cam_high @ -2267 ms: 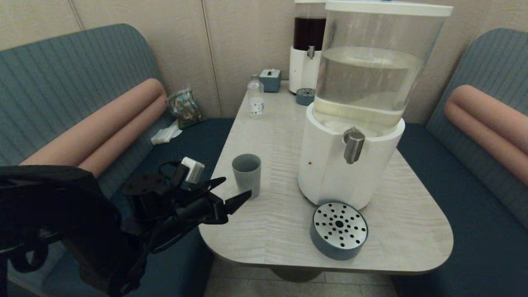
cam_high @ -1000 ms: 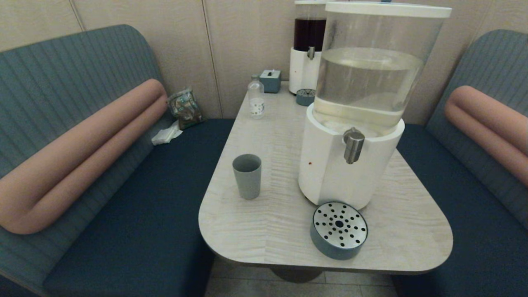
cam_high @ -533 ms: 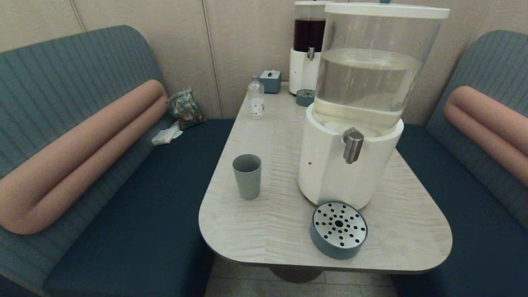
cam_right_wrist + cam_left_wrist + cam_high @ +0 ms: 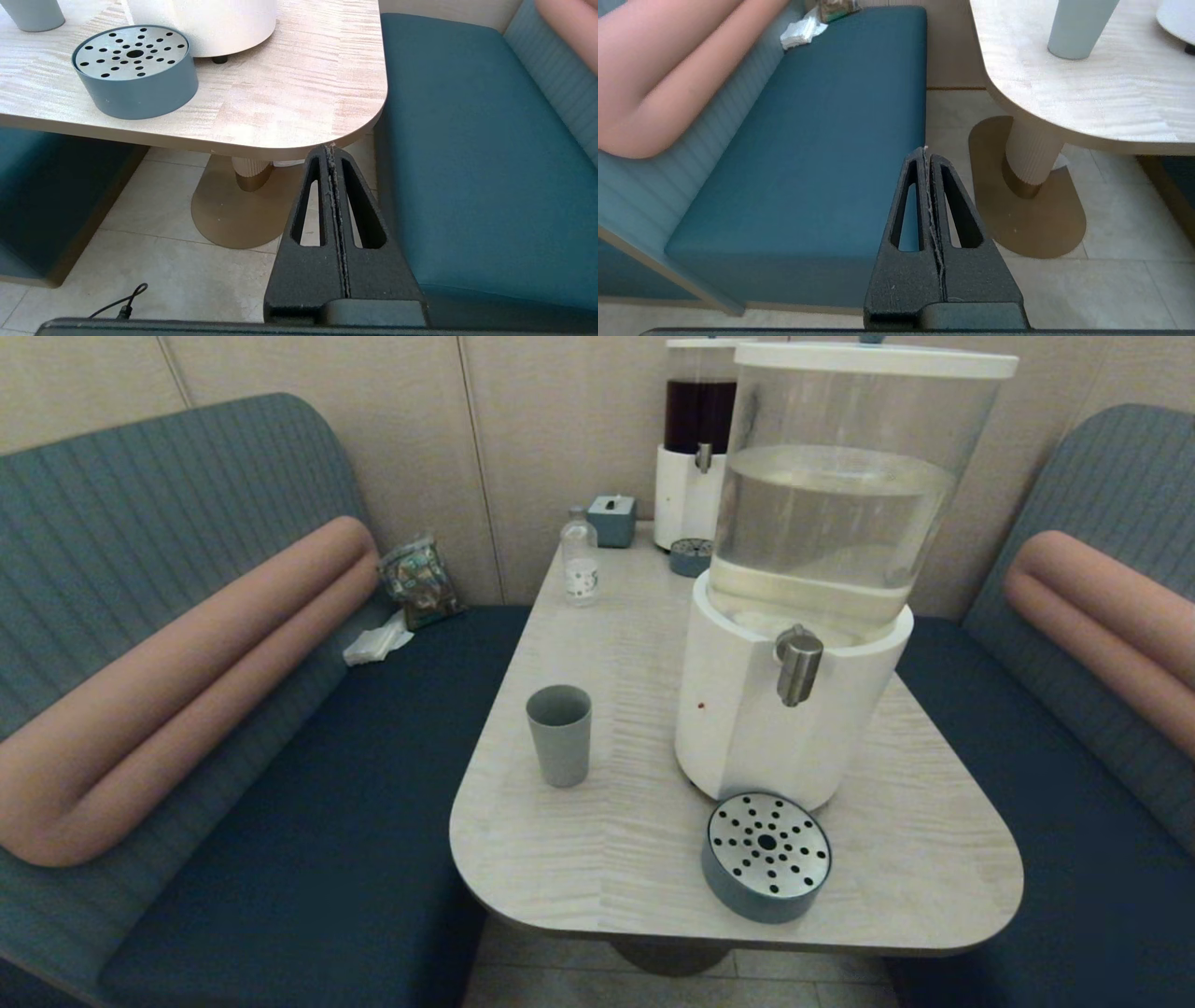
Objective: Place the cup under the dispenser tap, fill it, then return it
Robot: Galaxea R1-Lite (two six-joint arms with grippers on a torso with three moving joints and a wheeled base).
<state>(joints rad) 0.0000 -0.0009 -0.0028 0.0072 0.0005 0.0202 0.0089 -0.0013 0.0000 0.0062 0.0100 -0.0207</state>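
The grey-blue cup [image 4: 559, 735] stands upright on the table's left side, left of the big white-based dispenser [image 4: 794, 709]; its foot also shows in the left wrist view [image 4: 1078, 28]. The steel dispenser tap [image 4: 799, 665] juts from the white base above the round perforated drip tray [image 4: 766, 855], which holds nothing. Neither arm appears in the head view. My left gripper [image 4: 925, 151] is shut and empty, beside the left bench, above table height. My right gripper [image 4: 331, 149] is shut and empty, in front of the table's near right corner.
A dark-red-liquid dispenser [image 4: 695, 448] with its small tray [image 4: 691, 555], a clear bottle [image 4: 580, 560] and a small blue box [image 4: 611, 518] stand at the table's far end. Blue benches [image 4: 308, 859] flank the table. A packet [image 4: 417, 581] and tissue [image 4: 377, 642] lie on the left bench.
My left arm, open beside the cup 2.3 s ago, has withdrawn from the head view and its gripper is now shut. The cup has not moved in the last second.
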